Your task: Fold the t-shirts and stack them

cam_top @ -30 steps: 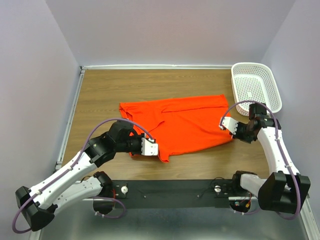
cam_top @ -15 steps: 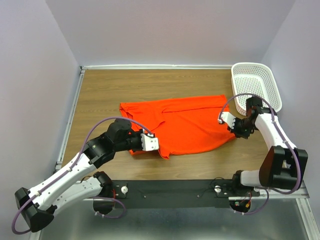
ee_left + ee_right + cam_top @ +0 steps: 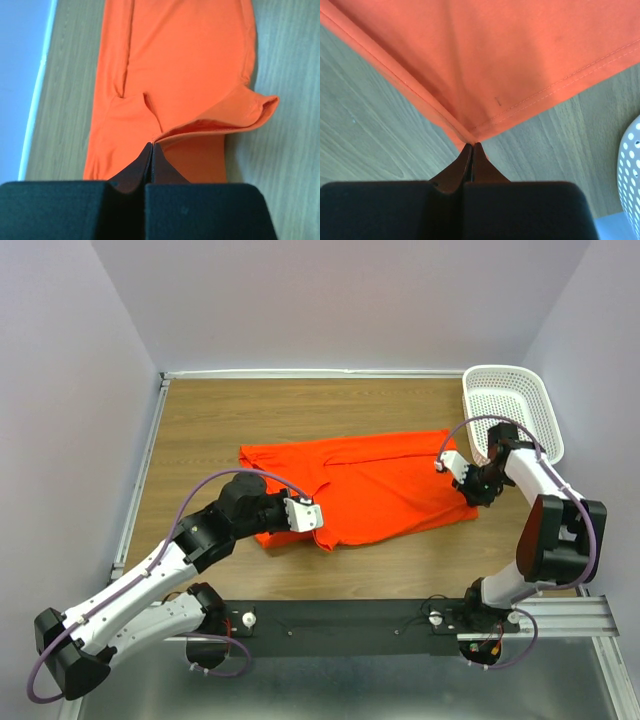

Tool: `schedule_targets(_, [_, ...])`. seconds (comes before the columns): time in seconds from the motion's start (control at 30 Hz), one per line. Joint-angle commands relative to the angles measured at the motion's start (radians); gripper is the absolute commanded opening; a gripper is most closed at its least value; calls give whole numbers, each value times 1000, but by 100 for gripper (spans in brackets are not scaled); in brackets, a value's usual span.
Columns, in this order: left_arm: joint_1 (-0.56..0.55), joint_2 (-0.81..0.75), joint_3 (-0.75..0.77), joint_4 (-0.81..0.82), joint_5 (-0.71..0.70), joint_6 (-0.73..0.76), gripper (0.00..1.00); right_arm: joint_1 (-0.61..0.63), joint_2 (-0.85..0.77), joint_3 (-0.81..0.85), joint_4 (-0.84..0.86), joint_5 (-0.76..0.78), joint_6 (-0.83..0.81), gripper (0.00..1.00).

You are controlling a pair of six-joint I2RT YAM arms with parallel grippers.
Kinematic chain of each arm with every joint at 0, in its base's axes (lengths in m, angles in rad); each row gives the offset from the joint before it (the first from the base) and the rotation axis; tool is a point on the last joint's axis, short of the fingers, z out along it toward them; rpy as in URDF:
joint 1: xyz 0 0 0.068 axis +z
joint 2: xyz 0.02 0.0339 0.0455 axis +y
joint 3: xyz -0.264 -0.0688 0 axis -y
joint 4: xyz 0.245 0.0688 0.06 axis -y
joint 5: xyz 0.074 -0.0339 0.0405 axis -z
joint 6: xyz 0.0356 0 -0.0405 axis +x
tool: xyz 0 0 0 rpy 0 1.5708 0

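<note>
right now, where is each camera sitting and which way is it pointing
top external: above, behind the arms, facing down on table, t-shirt, basket; both arms show
left wrist: on that arm, facing along the left gripper, shut on a t-shirt edge
right wrist: on that arm, facing along the right gripper, shut on the t-shirt corner; basket at right
shared: all see the t-shirt

The t-shirt (image 3: 370,490) is soft, matt orange-red cloth with stitched hems; the bench (image 3: 220,420) is smooth wood with visible grain; the basket (image 3: 500,370) is white perforated plastic, slightly glossy
</note>
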Motion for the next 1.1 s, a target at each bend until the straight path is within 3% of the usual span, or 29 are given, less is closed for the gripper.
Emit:
schedule_targets(0.0, [7, 1, 3, 68, -71, 23, 0, -15, 35, 29, 26, 9, 30, 1])
schedule_targets(0.53, [69, 92, 22, 218, -239, 54, 0, -33, 109, 49, 60, 7, 59, 1])
schedule_targets(1.07, [121, 133, 34, 282, -253, 116, 0, -44, 135, 83, 89, -27, 110, 2])
